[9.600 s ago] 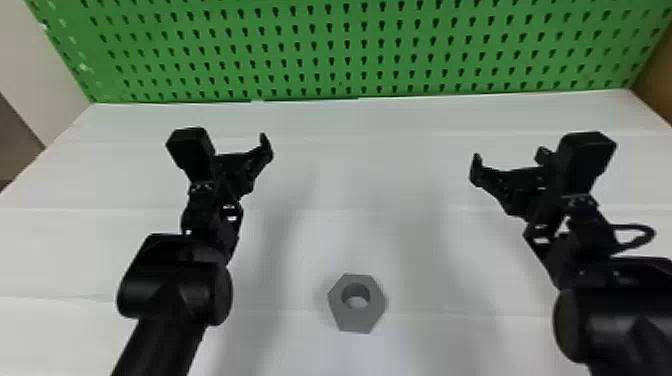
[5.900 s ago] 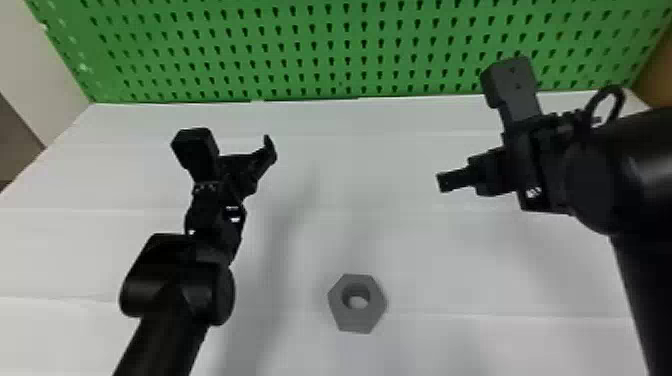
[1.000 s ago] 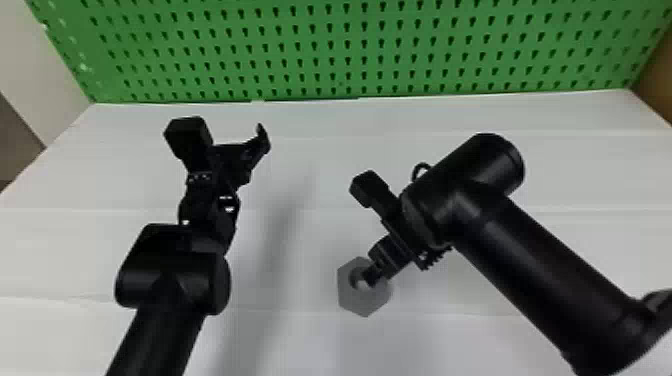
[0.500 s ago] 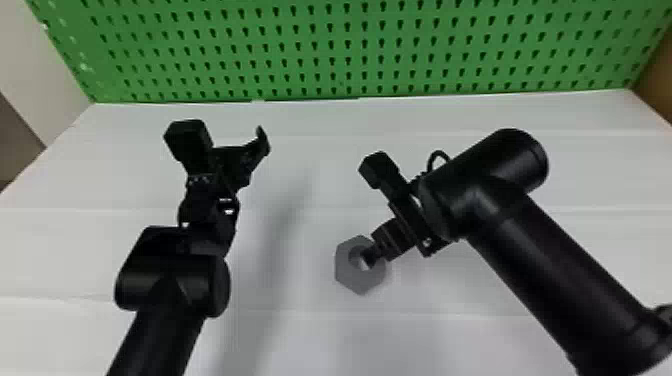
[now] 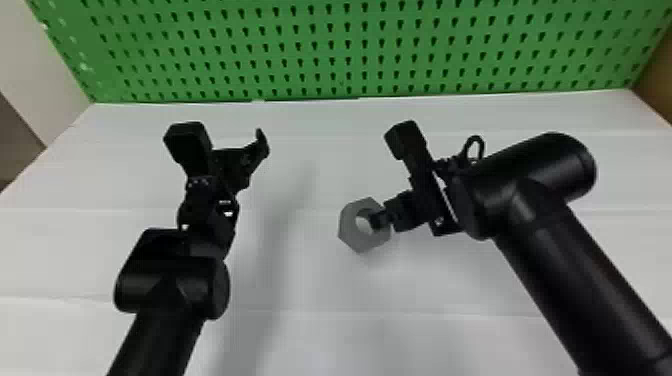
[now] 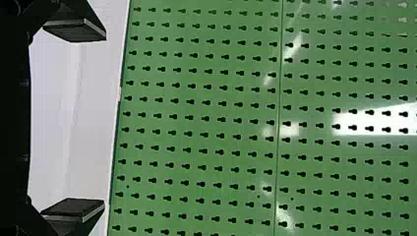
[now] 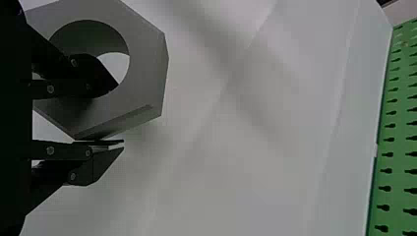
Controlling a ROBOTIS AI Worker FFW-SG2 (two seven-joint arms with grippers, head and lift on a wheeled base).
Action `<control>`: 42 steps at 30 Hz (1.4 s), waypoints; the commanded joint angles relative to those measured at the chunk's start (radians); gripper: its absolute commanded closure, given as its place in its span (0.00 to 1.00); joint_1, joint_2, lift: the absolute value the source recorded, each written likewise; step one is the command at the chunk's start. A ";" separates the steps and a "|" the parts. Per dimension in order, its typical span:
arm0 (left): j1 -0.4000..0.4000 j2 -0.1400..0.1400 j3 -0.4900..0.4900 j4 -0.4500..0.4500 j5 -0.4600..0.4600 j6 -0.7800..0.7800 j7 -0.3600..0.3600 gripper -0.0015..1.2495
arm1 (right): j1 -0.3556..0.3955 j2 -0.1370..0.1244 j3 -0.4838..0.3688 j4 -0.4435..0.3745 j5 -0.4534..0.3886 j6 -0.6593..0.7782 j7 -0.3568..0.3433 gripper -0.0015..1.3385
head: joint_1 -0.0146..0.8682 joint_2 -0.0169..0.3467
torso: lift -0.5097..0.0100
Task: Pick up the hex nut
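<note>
Well, the white table spreads out beneath both sets of my fingers, and the green pegboard rises beyond them, its rows of keyhole slots filling much of my left wrist view. Out past my left fingers a pale wall shows in the head view; a brown panel stands at the far end on my right fingers' side.

My right arm slants in behind its fingers, a loop of cable near its wrist. My left arm waits well apart from the work, and its left gripper points at the board; the left wrist view has its two fingers spread wide with nothing between.

From the head, my right gripper covers one side of the gray hex nut, and its fingers overlap there. The right wrist view separates them: one finger reaches into the hole, hiding part of it, while the other lies along the outside, so I have the nut's wall pinched between the two. The rest of the nut juts out to the side of my grip, toward my left gripper. Whether it touches the table, I cannot tell.
</note>
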 commanded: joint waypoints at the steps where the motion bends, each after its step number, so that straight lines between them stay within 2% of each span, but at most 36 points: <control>1: 0.000 0.000 -0.002 0.000 0.000 0.000 0.000 0.07 | 0.029 0.003 -0.046 -0.038 0.026 -0.053 0.000 0.65 | 0.91 0.46 | 0.83; 12: 0.005 0.000 -0.008 0.000 0.000 0.000 0.000 0.07 | 0.106 0.006 -0.168 -0.136 0.076 -0.161 -0.009 0.66 | 0.91 0.46 | 0.83; 22: 0.008 0.000 -0.014 0.000 0.002 0.000 0.000 0.07 | 0.200 0.006 -0.274 -0.238 0.033 -0.273 -0.137 0.66 | 0.91 0.46 | 0.83; 27: 0.009 0.000 -0.015 0.000 0.005 0.000 0.000 0.07 | 0.230 0.009 -0.309 -0.259 0.018 -0.330 -0.170 0.66 | 0.91 0.46 | 0.83; 42: 0.009 -0.002 -0.020 0.000 0.009 0.000 0.000 0.07 | 0.350 0.033 -0.382 -0.324 -0.004 -0.567 -0.334 0.67 | 0.91 0.46 | 0.83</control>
